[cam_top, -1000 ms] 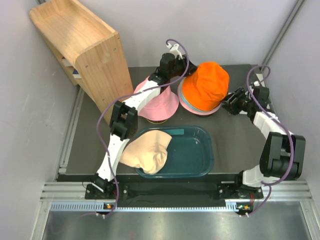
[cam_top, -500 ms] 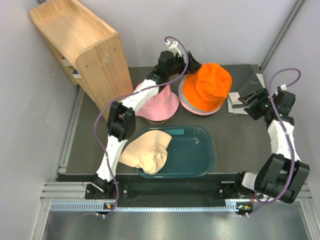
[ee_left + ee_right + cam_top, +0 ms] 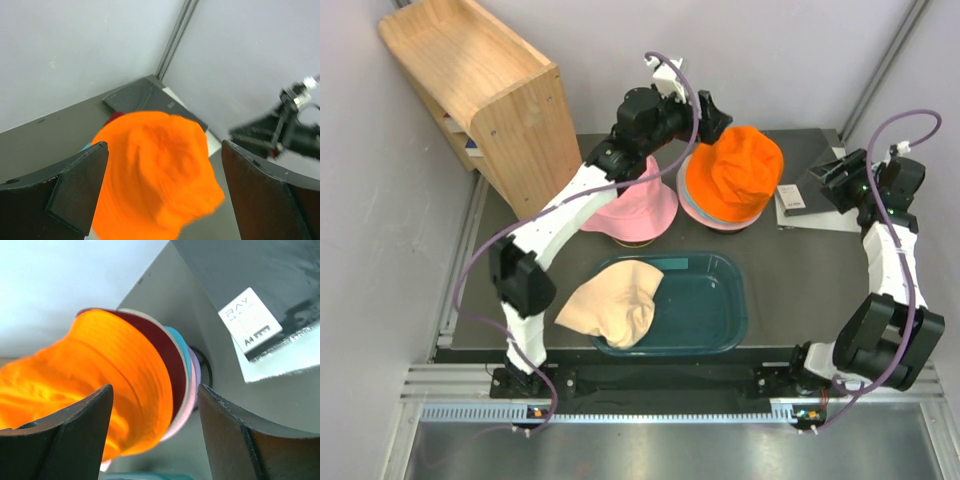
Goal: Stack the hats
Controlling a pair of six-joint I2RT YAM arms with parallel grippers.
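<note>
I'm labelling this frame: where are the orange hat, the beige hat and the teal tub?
orange hat (image 3: 735, 175), top view, on its crown.
beige hat (image 3: 612, 310), top view, mid-fabric, over the tub's left rim.
teal tub (image 3: 705, 308), top view, on its bare floor.

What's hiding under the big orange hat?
More hats! Under the orange hat peek a maroon brim, a teal brim and a lavender brim, stacked. Their tops are covered, so I can't tell how many hats there are or what the pile stands on.
</note>
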